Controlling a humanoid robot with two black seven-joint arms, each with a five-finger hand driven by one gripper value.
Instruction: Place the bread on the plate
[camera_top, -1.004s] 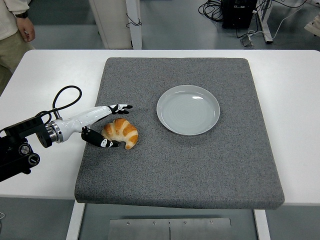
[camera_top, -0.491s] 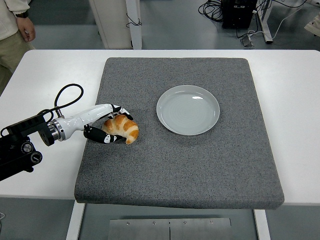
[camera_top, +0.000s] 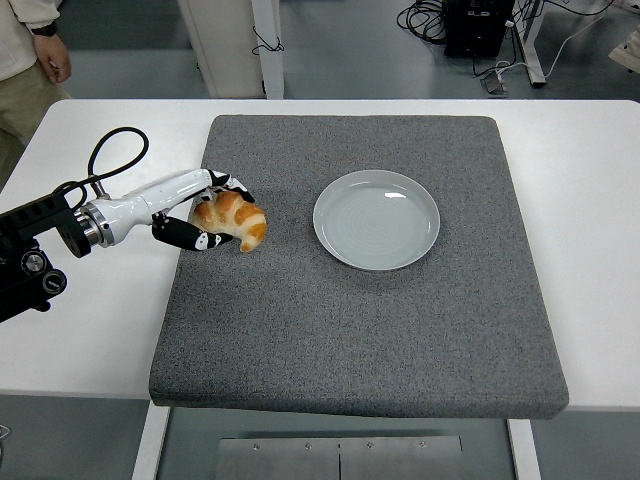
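Gripping the golden-brown, crescent-shaped bread roll (camera_top: 232, 219), the robot's left hand (camera_top: 205, 212), white-backed with black finger segments, has its fingers (camera_top: 226, 184) curled over the top of the roll and its thumb (camera_top: 192, 238) pressed in from below. The roll sits at the left part of the grey felt-like square mat (camera_top: 360, 330), near the mat's left edge, and is raised off the fabric. No brand, label or readable writing shows on the roll, the hand or the mat.

Compared with half a second ago, hand and roll have moved mainly upward. The pale grey round ceramic plate (camera_top: 376, 219) lies where it was, right of the roll and well apart from it, with nothing on it. The black cable loop (camera_top: 108, 150) behind the wrist has shifted along with the arm.

The white table (camera_top: 590, 180) carries the mat. A person (camera_top: 32, 62) in light clothing stands at the top left corner.
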